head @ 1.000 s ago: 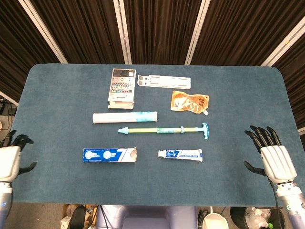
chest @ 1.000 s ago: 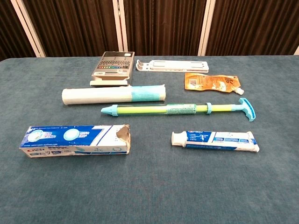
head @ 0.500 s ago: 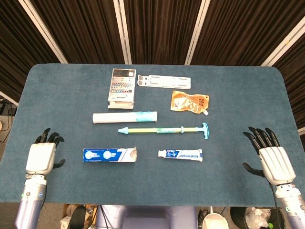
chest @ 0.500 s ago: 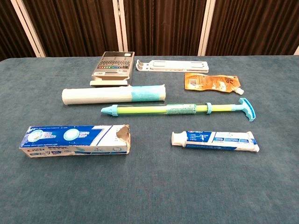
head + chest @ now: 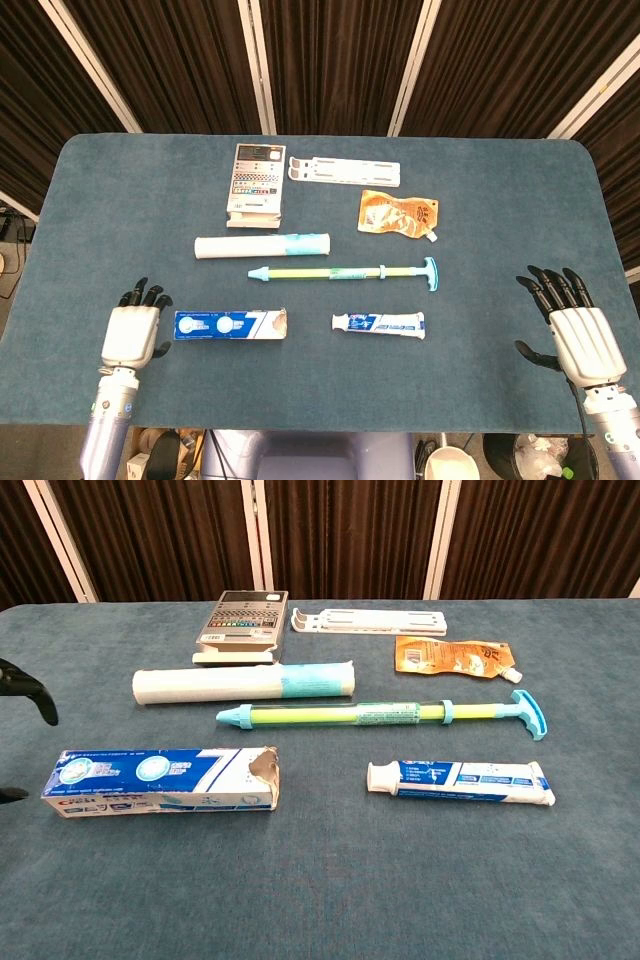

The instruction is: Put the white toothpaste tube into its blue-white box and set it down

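Blue-white box [image 5: 231, 325] lies empty, tube [image 5: 379, 324] apart; both robot hands spread, unladen.

Head view: high, steep downward, whole table [image 5: 100, 200]. Chest view: low, close, forward; shares table centre.

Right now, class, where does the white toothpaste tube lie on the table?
In the head view the white toothpaste tube lies flat near the front, right of the blue-white box, just below the long green syringe-like pump.

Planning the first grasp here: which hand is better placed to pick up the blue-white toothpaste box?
Left. The open left hand sits just beside the blue-white cardboard toothpaste box, at its closed end. The open right hand is near the right table edge, to the right of the white toothpaste tube.
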{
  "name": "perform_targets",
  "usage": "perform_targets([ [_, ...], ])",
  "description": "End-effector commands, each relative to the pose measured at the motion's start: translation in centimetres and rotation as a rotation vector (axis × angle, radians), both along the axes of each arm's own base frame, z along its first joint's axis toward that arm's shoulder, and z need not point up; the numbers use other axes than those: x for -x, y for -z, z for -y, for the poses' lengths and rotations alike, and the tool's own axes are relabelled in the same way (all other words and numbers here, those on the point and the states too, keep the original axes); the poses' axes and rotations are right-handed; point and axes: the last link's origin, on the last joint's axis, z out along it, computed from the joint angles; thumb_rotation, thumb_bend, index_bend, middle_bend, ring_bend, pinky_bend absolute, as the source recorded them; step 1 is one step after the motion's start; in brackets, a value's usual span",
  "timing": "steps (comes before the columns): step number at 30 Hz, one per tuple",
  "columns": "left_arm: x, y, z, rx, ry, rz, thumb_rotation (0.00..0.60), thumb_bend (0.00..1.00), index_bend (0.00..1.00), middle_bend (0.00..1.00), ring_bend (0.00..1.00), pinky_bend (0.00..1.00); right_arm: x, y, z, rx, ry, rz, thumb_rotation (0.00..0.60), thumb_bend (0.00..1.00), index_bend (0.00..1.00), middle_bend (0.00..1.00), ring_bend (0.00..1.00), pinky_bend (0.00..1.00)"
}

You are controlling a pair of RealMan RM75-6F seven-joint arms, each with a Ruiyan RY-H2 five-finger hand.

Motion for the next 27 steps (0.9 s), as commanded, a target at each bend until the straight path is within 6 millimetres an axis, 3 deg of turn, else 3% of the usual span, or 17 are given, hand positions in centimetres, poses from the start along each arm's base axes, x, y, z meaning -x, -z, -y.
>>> perform_targets([
  [1,-0.3,1.4,-0.7,0.023,-0.006,0.005,0.6,0.17,0.33,0.19,0.08,0.22,0.2,-0.1,0.0,0.002,0.003,0.001,0.6,0.19,0.16,0.12,0.11,0.01],
  [11,-2.1,4.8,-1.7,0.054,0.029,0.021,0.6,0.17,0.33,0.18,0.08,0.22,0.8,-0.5,0.2,0.004,0.011,-0.012,0.6,0.19,0.16,0.12,0.11,0.01],
  [15,-4.0,6.5,-2.3,0.057,0.084,0.031,0.6,0.17,0.33,0.21,0.09,0.22,1.3,-0.6,0.1,0.005,0.02,-0.015,0.6,0.19,0.16,0.12,0.11,0.01],
  [27,-5.2,8.2,-2.0,0.073,0.117,0.01,0.6,0.17,0.39,0.29,0.12,0.22,1.9,-1.0,-0.2,0.011,0.033,-0.018,0.6,0.19,0.16,0.12,0.11,0.01],
])
